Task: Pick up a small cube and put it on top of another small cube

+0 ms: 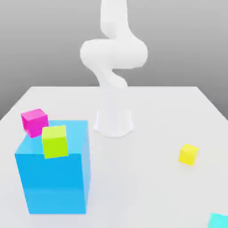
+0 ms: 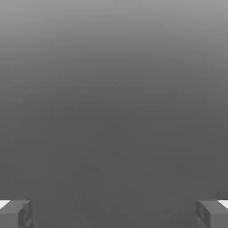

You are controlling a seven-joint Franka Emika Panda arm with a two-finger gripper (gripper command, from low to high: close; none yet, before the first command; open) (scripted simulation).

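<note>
Cyan, the small cube [image 1: 219,221] sits at the desk [image 1: 147,178] edge, far toward the exterior view's right, half cut off, well apart from the yellow cube [image 1: 188,154]. I judge a blind descent could clip it off the edge. My end effector [image 2: 114,213] is spread wide, fingertips [image 2: 15,213] at opposite sides, holding and touching nothing.

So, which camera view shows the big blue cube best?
The exterior view shows it best: the big blue cube stands whole on the table, at that view's left, with a lime cube on top. The hand view gives nothing of it, just grey background between the open fingertips.
</note>
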